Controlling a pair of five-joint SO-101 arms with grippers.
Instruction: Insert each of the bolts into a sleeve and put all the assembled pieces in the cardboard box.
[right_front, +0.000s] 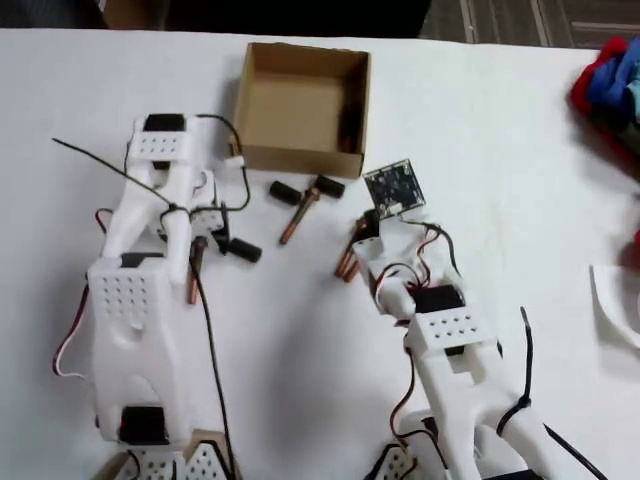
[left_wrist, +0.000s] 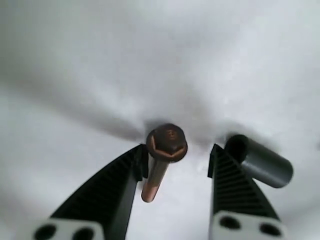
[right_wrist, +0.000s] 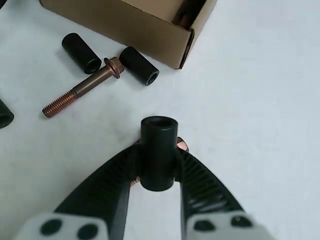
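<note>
Pointing its open end away from the wrist, a black sleeve (right_wrist: 158, 152) is clamped around its middle by the right jaws. This hold seems meant to keep the bore free for a bolt. A copper bolt head (right_wrist: 183, 145) peeks out just behind it.

The left jaws are spread wide around another bolt (left_wrist: 165, 145). It sits close against one jaw and is not yet clamped, so it is probably the next pickup. A loose sleeve (left_wrist: 260, 160) lies just outside the other jaw.

Nearer the far edge of the white surface (right_front: 300, 350), a third bolt (right_wrist: 82, 92) and two spare sleeves (right_wrist: 81, 52) (right_wrist: 139, 65) lie unassembled, just in front of the cardboard box (right_front: 290, 160). The box sits midway along that far edge, its top open. One dark piece (right_front: 350, 125) rests against its inner wall, likely a finished assembly, though it is too dim to confirm.
</note>
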